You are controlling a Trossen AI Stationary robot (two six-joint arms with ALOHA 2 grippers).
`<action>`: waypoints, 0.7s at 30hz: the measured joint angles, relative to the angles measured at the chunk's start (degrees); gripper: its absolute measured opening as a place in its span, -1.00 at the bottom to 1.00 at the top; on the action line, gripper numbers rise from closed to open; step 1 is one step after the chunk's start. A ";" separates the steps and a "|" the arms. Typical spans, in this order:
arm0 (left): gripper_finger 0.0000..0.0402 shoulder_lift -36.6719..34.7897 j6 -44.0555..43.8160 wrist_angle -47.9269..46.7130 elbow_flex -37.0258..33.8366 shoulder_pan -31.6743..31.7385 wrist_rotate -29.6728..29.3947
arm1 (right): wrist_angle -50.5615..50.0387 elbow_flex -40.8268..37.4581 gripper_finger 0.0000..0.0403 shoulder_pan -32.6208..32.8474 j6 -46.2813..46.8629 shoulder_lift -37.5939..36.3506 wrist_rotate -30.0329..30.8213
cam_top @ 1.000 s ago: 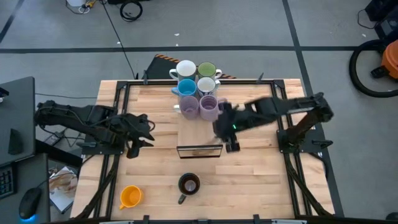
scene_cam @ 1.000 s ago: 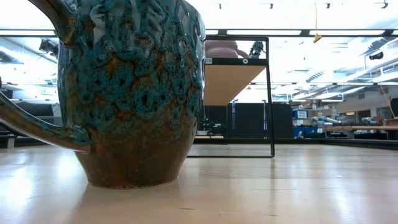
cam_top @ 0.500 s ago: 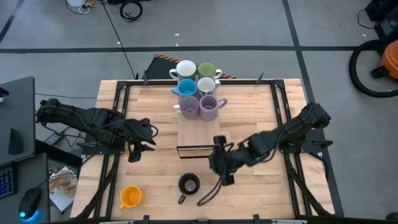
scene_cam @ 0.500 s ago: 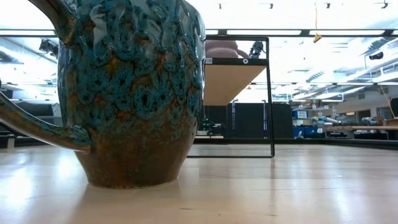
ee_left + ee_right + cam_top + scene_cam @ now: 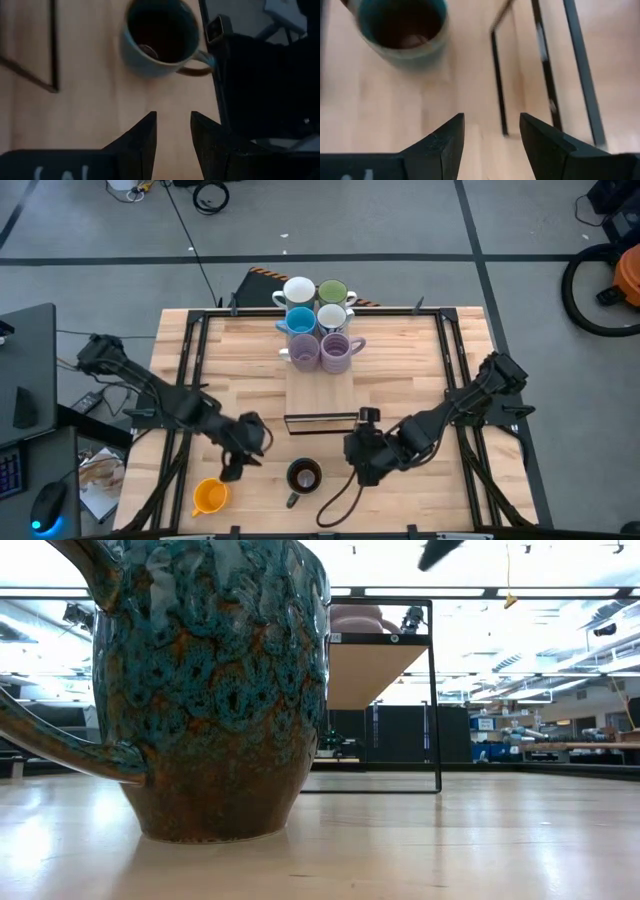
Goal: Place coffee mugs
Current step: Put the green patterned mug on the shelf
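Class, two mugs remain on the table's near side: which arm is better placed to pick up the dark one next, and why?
Probably the left. The right gripper is open, empty and beside the dark mug. The left gripper sits between it and the orange mug, about as close or slightly closer.

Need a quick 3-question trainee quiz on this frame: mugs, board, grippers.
1. True or false: the orange mug stands on the wooden board.
2. How many mugs are clustered at the board's far end?
3. Which mug lies between the two grippers? A) dark mug B) white mug C) green mug

Key
1. False: it sits on the table near the left gripper.
2. Six.
3. A: the right gripper, open, is beside it.
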 joint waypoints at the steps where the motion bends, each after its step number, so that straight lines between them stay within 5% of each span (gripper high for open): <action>1: -0.38 1.45 -0.90 -0.09 0.98 -0.73 -0.02 | -2.21 0.00 -0.03 0.44 1.28 0.00 0.73; 16: -0.38 23.13 -8.47 -2.51 21.65 -5.15 -3.03 | -10.70 -8.21 -0.03 3.78 9.69 -3.53 3.25; 21: -0.38 29.36 -10.41 -6.29 30.39 -6.06 -8.30 | -12.86 -10.58 -0.03 5.91 14.08 -8.24 5.55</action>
